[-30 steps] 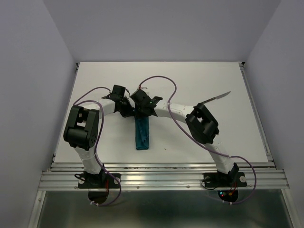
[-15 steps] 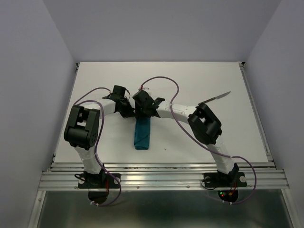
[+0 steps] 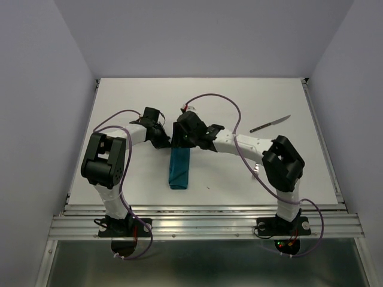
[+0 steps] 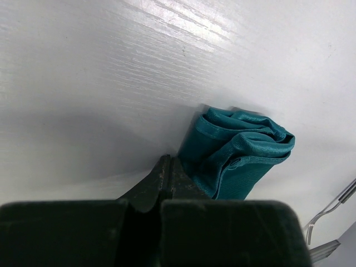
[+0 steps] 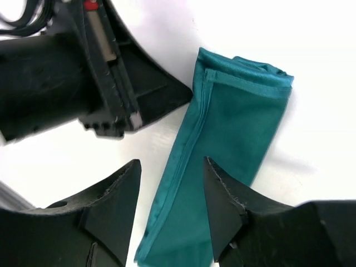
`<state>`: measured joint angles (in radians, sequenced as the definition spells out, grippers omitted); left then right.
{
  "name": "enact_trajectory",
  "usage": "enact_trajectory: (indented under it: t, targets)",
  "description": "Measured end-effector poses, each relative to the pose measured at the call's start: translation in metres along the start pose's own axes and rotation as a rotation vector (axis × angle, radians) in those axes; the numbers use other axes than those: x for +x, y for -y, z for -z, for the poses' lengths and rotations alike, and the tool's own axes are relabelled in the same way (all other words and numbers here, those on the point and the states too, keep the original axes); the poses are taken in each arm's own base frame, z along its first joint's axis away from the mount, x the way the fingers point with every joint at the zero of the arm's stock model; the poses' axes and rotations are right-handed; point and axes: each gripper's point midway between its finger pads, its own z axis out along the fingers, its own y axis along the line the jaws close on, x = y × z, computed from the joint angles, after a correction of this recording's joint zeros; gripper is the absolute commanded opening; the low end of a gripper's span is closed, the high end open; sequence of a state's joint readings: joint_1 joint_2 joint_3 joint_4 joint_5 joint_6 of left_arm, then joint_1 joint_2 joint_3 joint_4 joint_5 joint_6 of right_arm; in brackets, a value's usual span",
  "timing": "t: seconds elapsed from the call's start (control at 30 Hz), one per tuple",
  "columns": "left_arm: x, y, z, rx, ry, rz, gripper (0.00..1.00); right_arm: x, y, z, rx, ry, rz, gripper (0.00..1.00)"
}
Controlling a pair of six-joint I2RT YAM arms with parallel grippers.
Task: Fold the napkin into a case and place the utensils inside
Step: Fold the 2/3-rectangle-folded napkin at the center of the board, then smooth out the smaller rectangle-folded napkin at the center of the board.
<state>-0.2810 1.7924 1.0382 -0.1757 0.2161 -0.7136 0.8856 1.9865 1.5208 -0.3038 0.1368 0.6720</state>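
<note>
Since a second before, the right arm's elbow had swung out to the right, uncovering the whole knife (image 3: 270, 124), and the right pincer (image 5: 171, 162) had drawn its jaws apart. That pincer hung spread over the far end of the case (image 3: 179, 170) and gripped nothing. In its wrist view, the cloth's hemmed long edge ran up between its two fingers, and the rest of the teal pouch lay under and beyond its right finger. The left pincer (image 4: 167, 167) was pressed together just to the left of the right one. Its tips met at the corner of the case's far end, right against the rolled folds. Whether any cloth was caught between them could not be told. The knife lay on the white table (image 3: 239, 95), well apart from the right pincer, off to its right and farther back. The fork (image 4: 328, 214) lay on the far side of the case from the left pincer.
</note>
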Motion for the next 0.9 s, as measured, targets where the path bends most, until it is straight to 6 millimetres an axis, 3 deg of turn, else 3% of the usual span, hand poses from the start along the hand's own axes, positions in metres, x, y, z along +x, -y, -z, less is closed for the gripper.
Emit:
enact_trajectory:
  t: [0.13, 0.27, 0.37, 0.6, 0.73, 0.9]
  targets:
    - [-0.001, -0.001, 0.001, -0.011, 0.003, 0.0, 0.0, -0.004, -0.003, 0.024, -0.039, 0.037, -0.009, 0.46]
    - [-0.001, -0.002, 0.002, -0.017, 0.001, -0.002, 0.0, 0.019, 0.003, 0.031, -0.037, 0.01, 0.0, 0.36]
    - [-0.001, -0.002, 0.006, -0.021, 0.004, -0.006, 0.0, 0.054, -0.003, 0.033, -0.04, -0.048, 0.045, 0.29]
    - [-0.013, 0.006, 0.032, 0.004, 0.065, -0.024, 0.0, 0.141, -0.048, 0.056, -0.115, -0.165, 0.176, 0.28]
    - [-0.018, 0.01, 0.046, 0.028, 0.103, -0.031, 0.0, 0.152, -0.043, 0.055, -0.101, -0.181, 0.167, 0.27]
    - [-0.01, 0.001, 0.051, 0.021, 0.101, -0.027, 0.0, 0.154, -0.03, 0.043, -0.06, -0.181, 0.142, 0.24]
